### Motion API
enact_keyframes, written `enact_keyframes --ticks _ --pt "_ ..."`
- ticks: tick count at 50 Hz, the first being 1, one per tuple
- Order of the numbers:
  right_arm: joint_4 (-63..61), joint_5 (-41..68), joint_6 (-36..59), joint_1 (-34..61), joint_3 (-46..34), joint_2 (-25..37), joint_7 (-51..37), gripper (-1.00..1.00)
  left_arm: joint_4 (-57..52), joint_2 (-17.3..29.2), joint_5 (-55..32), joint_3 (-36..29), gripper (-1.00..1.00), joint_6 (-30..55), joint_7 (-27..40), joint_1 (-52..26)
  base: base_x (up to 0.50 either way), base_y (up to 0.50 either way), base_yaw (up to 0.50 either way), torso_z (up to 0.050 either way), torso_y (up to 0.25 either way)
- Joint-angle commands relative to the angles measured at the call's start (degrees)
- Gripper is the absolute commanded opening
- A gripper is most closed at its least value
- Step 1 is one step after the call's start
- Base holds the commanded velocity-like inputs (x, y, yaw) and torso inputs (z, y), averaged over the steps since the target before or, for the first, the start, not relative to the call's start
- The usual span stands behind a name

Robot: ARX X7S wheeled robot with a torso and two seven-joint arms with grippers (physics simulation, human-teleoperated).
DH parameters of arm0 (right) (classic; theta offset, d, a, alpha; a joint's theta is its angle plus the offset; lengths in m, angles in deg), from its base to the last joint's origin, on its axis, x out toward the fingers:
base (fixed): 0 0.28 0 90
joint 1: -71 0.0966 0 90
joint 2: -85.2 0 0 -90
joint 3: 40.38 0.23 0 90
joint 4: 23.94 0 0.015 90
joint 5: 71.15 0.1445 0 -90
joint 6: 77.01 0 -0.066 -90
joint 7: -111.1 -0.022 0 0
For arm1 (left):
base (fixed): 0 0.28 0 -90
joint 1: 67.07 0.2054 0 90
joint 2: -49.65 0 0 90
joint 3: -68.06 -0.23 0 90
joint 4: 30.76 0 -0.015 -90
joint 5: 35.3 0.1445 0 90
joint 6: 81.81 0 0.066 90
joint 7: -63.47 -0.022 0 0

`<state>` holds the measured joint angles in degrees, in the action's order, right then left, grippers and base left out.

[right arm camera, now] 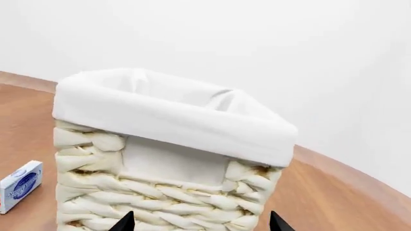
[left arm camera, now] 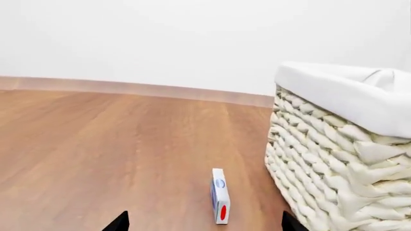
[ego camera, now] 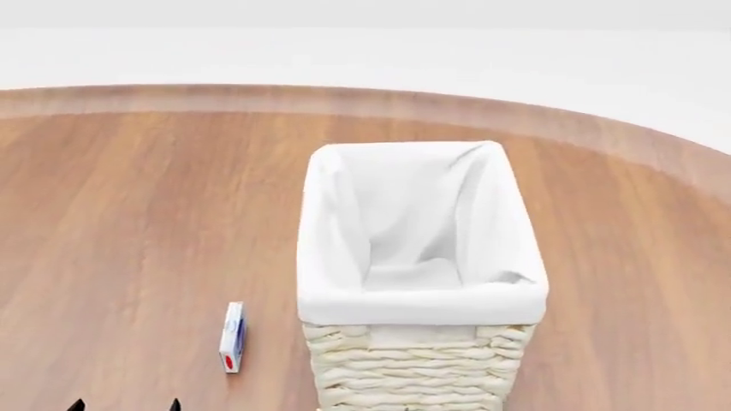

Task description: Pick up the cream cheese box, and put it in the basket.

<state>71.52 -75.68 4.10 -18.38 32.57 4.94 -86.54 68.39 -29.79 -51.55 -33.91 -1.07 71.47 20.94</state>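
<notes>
The cream cheese box (ego camera: pixel 232 336) stands on its thin edge on the wooden floor, just left of the basket (ego camera: pixel 342 257), red mark toward me. My left gripper (ego camera: pixel 123 406) is open at the bottom edge, short of the box. In the left wrist view the box (left arm camera: pixel 220 195) lies ahead, between the spread fingertips (left arm camera: pixel 119 222) of the left gripper (left arm camera: pixel 204 227), with the basket (left arm camera: pixel 334 159) beside it. My right gripper (right arm camera: pixel 201 225) is open and empty, facing the basket wall (right arm camera: pixel 173 187) close up. The box (right arm camera: pixel 19 185) shows beside the basket there.
The wooden floor (ego camera: pixel 126 214) spreads round the basket, bounded by a curved pale baseboard (ego camera: pixel 342 101) and a white wall behind. The basket's white liner (ego camera: pixel 417 248) is open at the top with nothing visible inside.
</notes>
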Motion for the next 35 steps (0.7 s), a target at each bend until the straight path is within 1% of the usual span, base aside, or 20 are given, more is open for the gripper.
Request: enact_keyframes --ticks 1,3,5,7,17,23,35 --pt "-1.4 1.3 0.7 -0.2 -0.5 0.8 0.9 1.0 0.4 0.1 0.3 -0.7 1.0 -0.4 0.2 0.0 0.27 -0.18 0.0 0.0 0.0" --pt "-1.2 4.0 0.9 -0.1 -0.3 0.8 2.6 1.0 0.8 0.1 0.5 -0.8 1.0 -0.7 0.3 0.0 0.17 -0.08 0.0 0.0 0.0" --pt "-0.7 1.6 0.0 -0.1 -0.7 0.8 0.8 1.0 0.8 0.1 0.4 -0.9 1.0 -0.7 0.2 0.1 0.06 -0.02 0.0 0.0 0.0" --pt "-0.6 3.0 0.0 -0.1 -0.8 0.8 1.9 1.0 0.8 0.1 0.5 -1.1 1.0 -0.8 0.2 0.2 0.01 0.0 0.0 0.0 0.0" --pt "1.3 2.7 -0.9 0.5 -1.2 0.8 1.3 1.0 1.1 0.4 -1.3 -0.7 1.0 -0.6 -0.1 -0.2 0.0 0.0 0.0 0.0 0.0" --pt "0.2 2.4 -0.3 0.1 -1.4 1.0 0.7 1.0 0.7 0.6 -1.9 -0.5 1.0 -0.3 0.1 -0.2 0.0 0.0 0.0 0.0 0.0" --pt "0.9 2.5 -0.6 0.6 -1.8 1.1 0.3 1.0 0.6 0.7 -1.9 -0.7 1.0 -0.7 0.6 -0.3 0.0 0.0 0.0 0.0 0.0"
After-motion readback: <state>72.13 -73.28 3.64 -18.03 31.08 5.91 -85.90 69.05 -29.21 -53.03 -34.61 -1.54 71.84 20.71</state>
